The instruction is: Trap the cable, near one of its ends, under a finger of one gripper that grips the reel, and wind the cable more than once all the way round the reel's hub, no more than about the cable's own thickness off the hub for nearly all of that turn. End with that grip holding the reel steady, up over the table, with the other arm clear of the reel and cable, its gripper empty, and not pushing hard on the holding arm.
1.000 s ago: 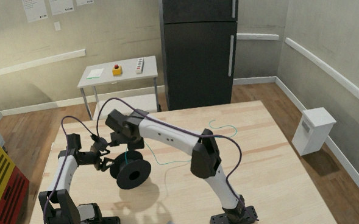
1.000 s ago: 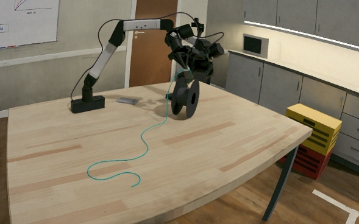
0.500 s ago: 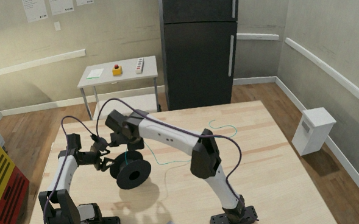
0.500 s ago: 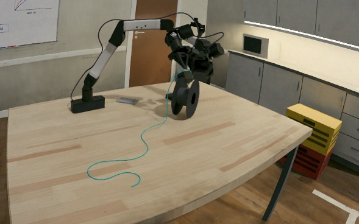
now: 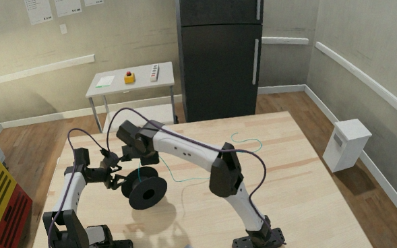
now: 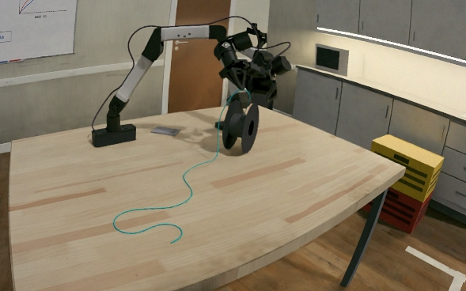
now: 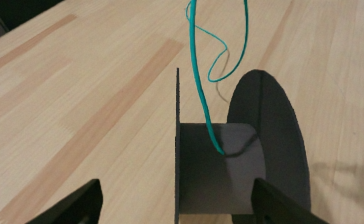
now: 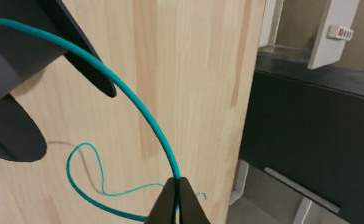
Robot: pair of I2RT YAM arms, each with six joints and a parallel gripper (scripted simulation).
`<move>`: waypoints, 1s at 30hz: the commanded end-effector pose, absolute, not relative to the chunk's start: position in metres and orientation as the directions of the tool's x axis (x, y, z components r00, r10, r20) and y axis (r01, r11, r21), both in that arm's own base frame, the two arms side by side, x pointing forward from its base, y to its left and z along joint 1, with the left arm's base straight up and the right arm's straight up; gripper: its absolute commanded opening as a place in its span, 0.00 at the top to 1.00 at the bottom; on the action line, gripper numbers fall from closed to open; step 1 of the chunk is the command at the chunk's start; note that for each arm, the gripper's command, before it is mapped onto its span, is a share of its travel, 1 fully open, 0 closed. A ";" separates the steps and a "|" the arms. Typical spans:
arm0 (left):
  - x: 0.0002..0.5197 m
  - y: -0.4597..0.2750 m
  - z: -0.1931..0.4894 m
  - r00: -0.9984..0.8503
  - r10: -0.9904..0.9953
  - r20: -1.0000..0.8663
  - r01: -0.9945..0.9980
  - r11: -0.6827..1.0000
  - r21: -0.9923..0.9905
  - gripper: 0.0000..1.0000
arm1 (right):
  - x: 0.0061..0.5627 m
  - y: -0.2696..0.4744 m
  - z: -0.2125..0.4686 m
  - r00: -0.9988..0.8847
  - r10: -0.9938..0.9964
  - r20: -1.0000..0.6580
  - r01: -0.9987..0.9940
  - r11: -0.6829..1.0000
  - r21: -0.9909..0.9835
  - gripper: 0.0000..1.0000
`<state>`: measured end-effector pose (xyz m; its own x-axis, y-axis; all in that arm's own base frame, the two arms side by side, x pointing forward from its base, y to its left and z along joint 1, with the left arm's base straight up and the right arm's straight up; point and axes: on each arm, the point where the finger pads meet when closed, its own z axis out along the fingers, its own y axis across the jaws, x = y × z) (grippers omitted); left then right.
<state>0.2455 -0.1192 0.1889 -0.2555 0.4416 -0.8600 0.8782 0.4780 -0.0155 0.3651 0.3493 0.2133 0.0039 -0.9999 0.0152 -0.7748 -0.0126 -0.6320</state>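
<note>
Listing, as found:

Reel (image 5: 137, 200) (image 6: 251, 145) (image 7: 278, 125) (image 8: 18, 132): 1 no., dark, two flanges on a wide hub (image 6: 236, 124) (image 7: 203, 185) (image 8: 8, 70). Loc.: in front of L gripper (image 5: 120, 173) (image 6: 247, 99) (image 7: 179, 202), nearer the L arm's side of table (image 5: 291, 175) (image 6: 251, 205) (image 7: 83, 125) (image 8: 198, 75). Rim contact w/ table: yes. Axis approx. level; in top view runs upper left to lower right, flanges upright.
Handling (est.): rigid, light for its bulk, smooth, apt to swivel in a loose grip. Best hold: one finger inside over hub, one outside the near flange, pads flat.

Cable (image 5: 180, 182) (image 6: 148, 208) (image 7: 198, 75) (image 8: 148, 112): 1 no., teal, thin. Short length arcs from R gripper (image 5: 149, 158) (image 6: 243, 88) (image 8: 177, 187) down to hub; long tail drops to table and snakes away, far end hooked. No single long axis. Handling (est.): soft, slightly springy, v. light; take near the end, keep taut or it'll bow off hub.

L gripper: approx. three-quarters open, nothing clamped; cable end apparently not yet trapped.
R gripper: tips closed, cable pinched between.
</note>
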 end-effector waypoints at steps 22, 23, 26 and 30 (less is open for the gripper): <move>0.249 -0.121 0.203 -0.223 0.439 -0.870 0.880 0.474 0.013 0.25 | 0.361 0.351 0.226 0.008 -1.000 0.000 -0.767 -0.006 -0.642 1.00; 0.249 -0.121 0.203 -0.223 0.439 -0.870 0.880 0.474 0.014 0.25 | 0.361 0.352 0.225 0.008 -1.000 0.001 -0.767 -0.006 -0.642 1.00; 0.250 -0.120 0.203 -0.224 0.438 -0.870 0.878 0.479 0.015 0.25 | 0.364 0.353 0.221 0.007 -1.000 0.006 -0.769 -0.009 -0.639 1.00; 0.250 -0.120 0.203 -0.223 0.439 -0.870 0.878 0.478 0.016 0.25 | 0.367 0.353 0.214 0.006 -1.000 0.017 -0.775 -0.015 -0.632 1.00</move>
